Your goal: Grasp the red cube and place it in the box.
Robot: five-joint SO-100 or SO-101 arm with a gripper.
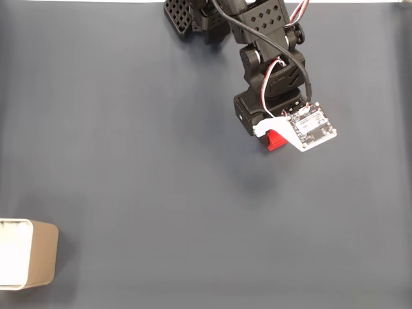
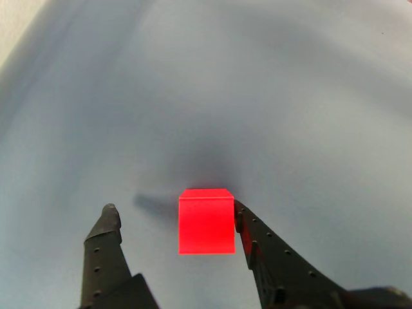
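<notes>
Grasping underway — gripper point(image 2: 174, 215) jaws spread around the cube point(image 2: 206, 221), one finger touching its side. Cube sits on the table; box point(image 1: 29, 254) lies well apart — closing comes next.

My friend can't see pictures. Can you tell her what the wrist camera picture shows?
A small red cube sits on a smooth grey table between the two black fingers of the robot's open gripper. The right finger is right up against the cube, and the left finger stands apart from it.

Soft even light, blurry wrist view
</notes>
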